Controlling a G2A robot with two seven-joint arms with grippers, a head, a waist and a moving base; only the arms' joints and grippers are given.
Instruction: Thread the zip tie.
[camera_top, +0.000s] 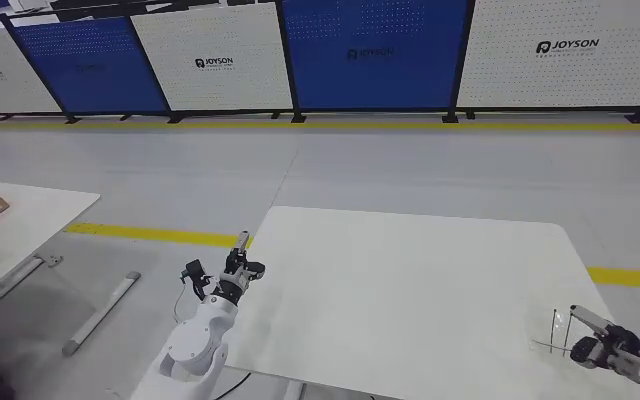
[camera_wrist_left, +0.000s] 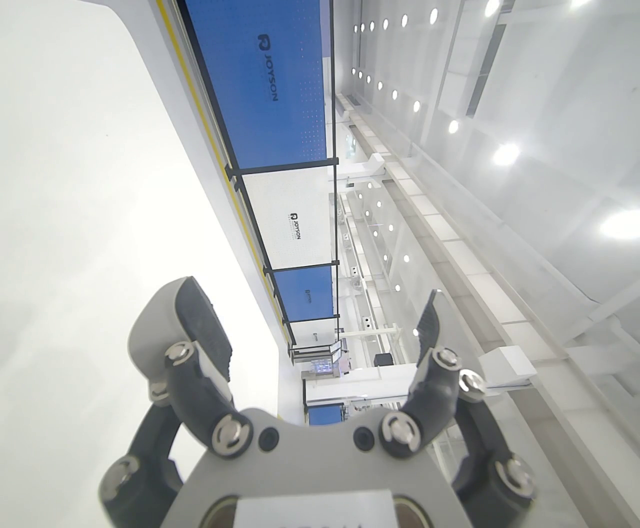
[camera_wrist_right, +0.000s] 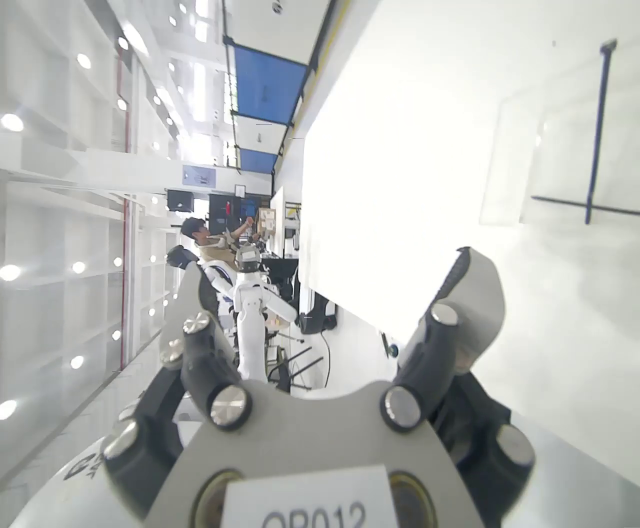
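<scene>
Two dark zip ties lie flat on a clear sheet (camera_wrist_right: 510, 165) at the right near corner of the table (camera_top: 400, 300). One's long axis appears to run crosswise to the right gripper (camera_wrist_right: 330, 270), which is just beside them, fingers spread, empty. Left gripper (camera_wrist_left: 310, 292): spread, empty, well apart. One tie crosses the other's end.

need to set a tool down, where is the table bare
Bare: the table from the left claw at its left edge across the middle and far side. Crowded: near right corner, crossed zip ties by the right claw.
</scene>
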